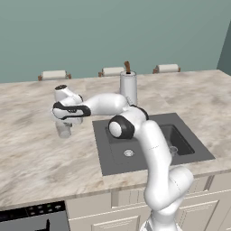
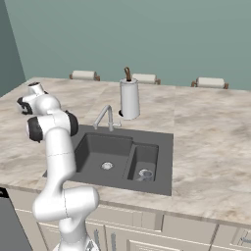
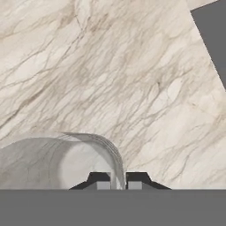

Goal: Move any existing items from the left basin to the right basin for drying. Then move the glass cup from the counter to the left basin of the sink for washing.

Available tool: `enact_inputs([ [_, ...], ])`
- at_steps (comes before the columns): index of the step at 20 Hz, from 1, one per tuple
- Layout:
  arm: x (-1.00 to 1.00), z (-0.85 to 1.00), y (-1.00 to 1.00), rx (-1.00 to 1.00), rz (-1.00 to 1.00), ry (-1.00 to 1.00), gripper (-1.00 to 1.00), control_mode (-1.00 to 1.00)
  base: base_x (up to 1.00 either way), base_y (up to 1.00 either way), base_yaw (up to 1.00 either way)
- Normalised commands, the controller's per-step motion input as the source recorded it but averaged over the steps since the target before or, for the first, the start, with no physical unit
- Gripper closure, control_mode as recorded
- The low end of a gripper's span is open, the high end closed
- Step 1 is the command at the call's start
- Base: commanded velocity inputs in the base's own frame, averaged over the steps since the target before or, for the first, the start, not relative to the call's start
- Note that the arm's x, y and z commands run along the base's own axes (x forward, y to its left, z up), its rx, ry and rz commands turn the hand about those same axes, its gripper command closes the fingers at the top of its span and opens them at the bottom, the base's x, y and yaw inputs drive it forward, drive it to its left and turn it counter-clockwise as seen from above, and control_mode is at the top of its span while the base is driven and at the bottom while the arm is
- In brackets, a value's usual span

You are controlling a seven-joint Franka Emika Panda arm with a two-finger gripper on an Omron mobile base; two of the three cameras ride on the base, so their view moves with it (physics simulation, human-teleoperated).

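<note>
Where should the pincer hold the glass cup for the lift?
Grip the glass cup by its rim wall from above: it stands upright on the counter with no handle, and the pincer is shut astride that thin wall.

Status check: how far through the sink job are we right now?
Done: the small grey item sits in the right basin, and the left basin holds nothing but its drain. In hand: the gripper is shut on the glass cup rim, cup on the counter beside the sink. Left: carry the cup into the left basin.
</note>
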Motion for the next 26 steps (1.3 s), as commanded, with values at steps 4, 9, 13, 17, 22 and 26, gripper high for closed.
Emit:
enact_inputs([
  [4, -0.02, 0.13, -0.03, 0.01, 0.0, -0.02, 1.0, -1.0, 0.0, 0.0, 0.0],
  [9, -0.16, 0.43, -0.23, 0.0, 0.0, -0.03, 1.0, -1.0, 0.0, 0.0, 0.0],
  [13, -0.11, 0.57, -0.37, 0.0, -0.01, -0.01, 1.0, -1.0, 0.0, 0.0, 0.0],
  [17, -0.1, 0.48, -0.42, 0.0, -0.02, 0.0, 1.0, -1.0, 0.0, 0.0, 0.0],
  [22, -0.23, 0.23, -0.48, 0.0, -0.03, 0.0, 1.0, -1.0, 0.0, 0.0, 0.0],
  [26, -0.41, 0.09, -0.54, 0.0, -0.05, 0.0, 1.0, -1.0, 0.0, 0.0, 0.0],
])
